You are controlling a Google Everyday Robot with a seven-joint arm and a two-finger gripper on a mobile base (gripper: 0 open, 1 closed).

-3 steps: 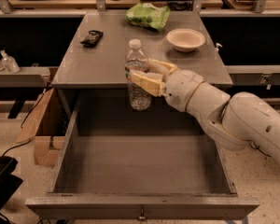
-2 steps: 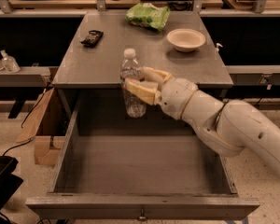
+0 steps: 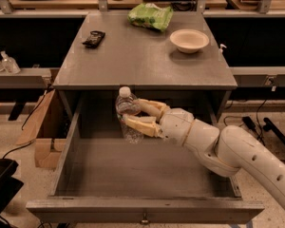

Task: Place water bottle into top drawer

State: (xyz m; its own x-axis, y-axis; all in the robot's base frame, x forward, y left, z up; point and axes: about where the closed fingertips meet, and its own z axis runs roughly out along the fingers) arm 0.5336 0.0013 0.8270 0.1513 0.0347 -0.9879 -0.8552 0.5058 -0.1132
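Observation:
The water bottle point(image 3: 127, 112) is clear and ribbed with a white cap. It stands upright inside the open top drawer point(image 3: 142, 208), near its back, below the table edge. My gripper point(image 3: 131, 112) is shut on the water bottle, one cream finger on each side of its middle. My white arm reaches in from the lower right, over the drawer's right side. The drawer is grey, wide and pulled fully out, with a small knob point(image 3: 144, 219) on its front panel. Whether the bottle touches the drawer bottom I cannot tell.
On the grey table top point(image 3: 142, 61) lie a green bag point(image 3: 150, 15), a pale bowl point(image 3: 189, 40) and a small dark packet point(image 3: 94, 38). Two tiny clear pump bottles point(image 3: 4, 62) stand on a shelf at the left. A cardboard box point(image 3: 40, 132) sits left of the drawer.
My gripper has carried the bottle down and a little left, from the table's front edge level into the drawer.

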